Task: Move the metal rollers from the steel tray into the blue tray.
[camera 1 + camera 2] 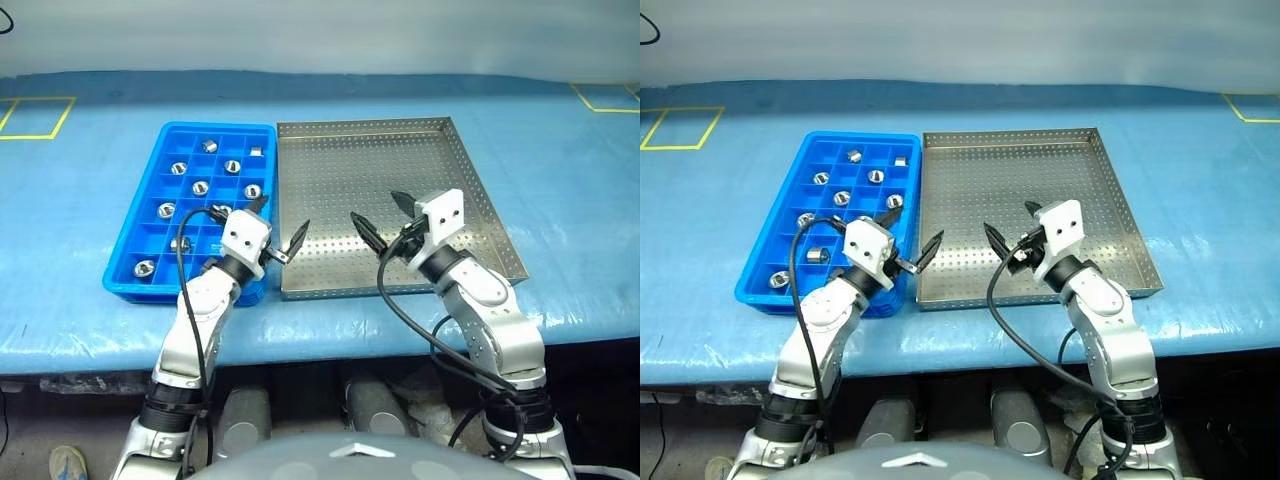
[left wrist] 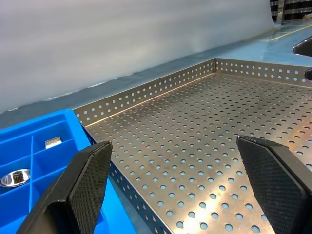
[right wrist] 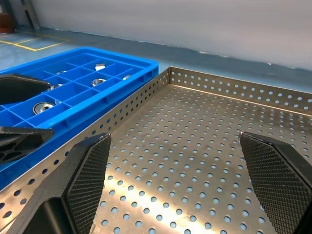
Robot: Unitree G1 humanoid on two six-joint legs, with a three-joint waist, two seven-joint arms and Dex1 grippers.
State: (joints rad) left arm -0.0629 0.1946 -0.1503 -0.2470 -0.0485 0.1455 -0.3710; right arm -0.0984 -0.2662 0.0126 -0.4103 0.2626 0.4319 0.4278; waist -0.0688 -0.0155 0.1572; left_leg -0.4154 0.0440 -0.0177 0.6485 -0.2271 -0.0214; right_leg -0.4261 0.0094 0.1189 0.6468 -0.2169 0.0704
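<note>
Two arms of silver-grey metal, built from rounded segments with black rings at the joints. At each wrist a small white box-shaped housing with two dark screw holes on its face. Left pincer (image 1: 279,228) and right pincer (image 1: 378,216): two black, pointed fingers (image 2: 87,183) each, inner pads covered with a fine diamond-grid texture. One thick black cable looping loosely along each arm, from the wrist housing down toward the lower segments.
</note>
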